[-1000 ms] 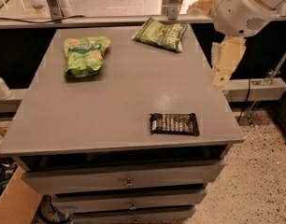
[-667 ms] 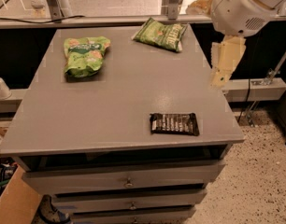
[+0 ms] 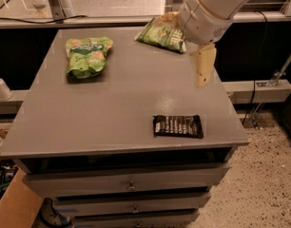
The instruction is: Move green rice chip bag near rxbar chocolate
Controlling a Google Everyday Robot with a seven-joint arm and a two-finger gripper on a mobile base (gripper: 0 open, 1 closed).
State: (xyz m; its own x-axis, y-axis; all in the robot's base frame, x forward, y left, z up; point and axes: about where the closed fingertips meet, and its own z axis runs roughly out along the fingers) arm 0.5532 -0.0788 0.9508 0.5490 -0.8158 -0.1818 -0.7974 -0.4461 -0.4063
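Above the table (image 3: 126, 103), far right, hand (image 3: 202, 78) hangs beside olive bag (image 3: 160, 35).

Place: apparently a robot lab or workshop.
Work surface: plain grey cabinet top (image 3: 112, 113) over grey drawers (image 3: 131, 185).
Floor: hard speckled flooring (image 3: 264, 175).
Clutter: loose black cable (image 3: 254, 84) at right, cardboard box (image 3: 17, 208) at lower left.
Robot: white arm (image 3: 217, 8); its gripper (image 3: 203, 70) hangs above the cabinet's right side.
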